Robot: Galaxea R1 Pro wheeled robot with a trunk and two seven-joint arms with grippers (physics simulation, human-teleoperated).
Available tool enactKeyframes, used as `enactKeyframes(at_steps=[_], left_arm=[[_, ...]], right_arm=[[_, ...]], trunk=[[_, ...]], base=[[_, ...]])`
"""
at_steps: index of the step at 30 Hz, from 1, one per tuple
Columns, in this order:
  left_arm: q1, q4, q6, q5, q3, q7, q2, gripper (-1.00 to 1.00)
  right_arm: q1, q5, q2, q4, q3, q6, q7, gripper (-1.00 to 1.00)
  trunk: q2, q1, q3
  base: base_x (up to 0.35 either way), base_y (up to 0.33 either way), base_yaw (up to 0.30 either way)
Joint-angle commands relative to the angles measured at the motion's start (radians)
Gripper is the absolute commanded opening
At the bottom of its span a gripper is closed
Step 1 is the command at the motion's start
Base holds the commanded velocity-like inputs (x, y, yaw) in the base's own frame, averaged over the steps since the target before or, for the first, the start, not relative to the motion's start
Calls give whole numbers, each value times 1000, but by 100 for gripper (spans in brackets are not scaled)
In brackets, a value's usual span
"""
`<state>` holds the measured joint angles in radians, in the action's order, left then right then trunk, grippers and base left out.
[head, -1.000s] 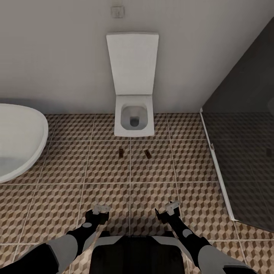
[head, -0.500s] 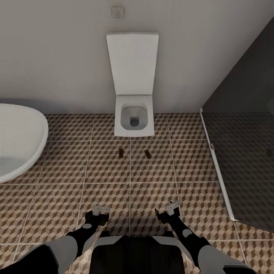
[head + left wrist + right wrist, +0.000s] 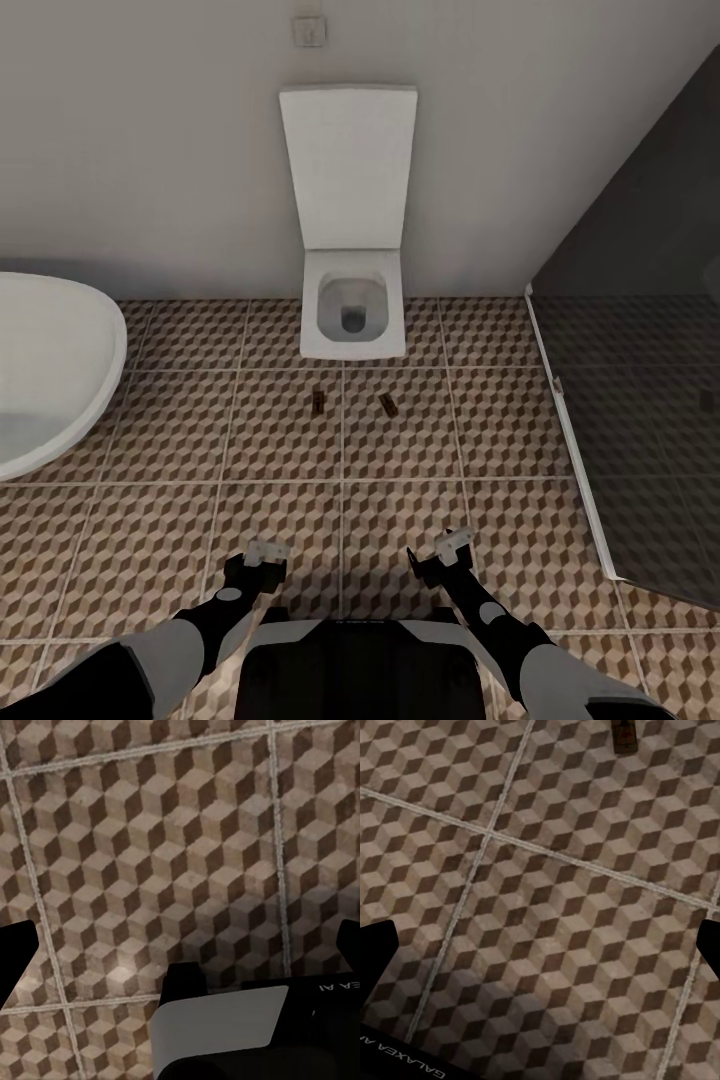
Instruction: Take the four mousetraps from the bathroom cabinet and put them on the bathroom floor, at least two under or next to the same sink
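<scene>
— What lies ahead of you?
— The toilet (image 3: 352,300) stands against the far wall, and two mousetraps (image 3: 317,401) lie on the bathroom floor (image 3: 160,520) just before it, side by side, a little apart.
— And to your sides?
— The bathtub (image 3: 50,370) sits to your left, the shower enclosure (image 3: 640,420) to your right.
— Where are your arms?
— Your left gripper (image 3: 262,560) and right gripper (image 3: 445,552) hang low over the tiles near you, well short of the mousetraps.

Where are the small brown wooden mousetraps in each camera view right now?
Head view: two small brown wooden mousetraps on the cube-patterned tile floor, before the white toilet.
Right wrist view: one mousetrap past a grout crossing; which one, unclear.
Left wrist view: the same floor.
Shared landmark: pale grout lines.
</scene>
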<state>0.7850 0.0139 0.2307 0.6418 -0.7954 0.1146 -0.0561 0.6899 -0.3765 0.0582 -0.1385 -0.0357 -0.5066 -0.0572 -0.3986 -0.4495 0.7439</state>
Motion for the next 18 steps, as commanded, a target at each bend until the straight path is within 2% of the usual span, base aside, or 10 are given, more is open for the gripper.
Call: enactKeyframes(at_steps=[1, 18], left_arm=[[0, 1, 3, 4, -8, 4, -1, 100], [0, 1, 3, 4, -9, 5, -1, 100]], right_arm=[[0, 1, 0, 0, -4, -3, -5, 100], [0, 1, -1, 0, -1, -15, -4, 100]], trunk=[[-1, -1, 1], [-1, -1, 1]], base=[[0, 0, 0], [0, 0, 0]])
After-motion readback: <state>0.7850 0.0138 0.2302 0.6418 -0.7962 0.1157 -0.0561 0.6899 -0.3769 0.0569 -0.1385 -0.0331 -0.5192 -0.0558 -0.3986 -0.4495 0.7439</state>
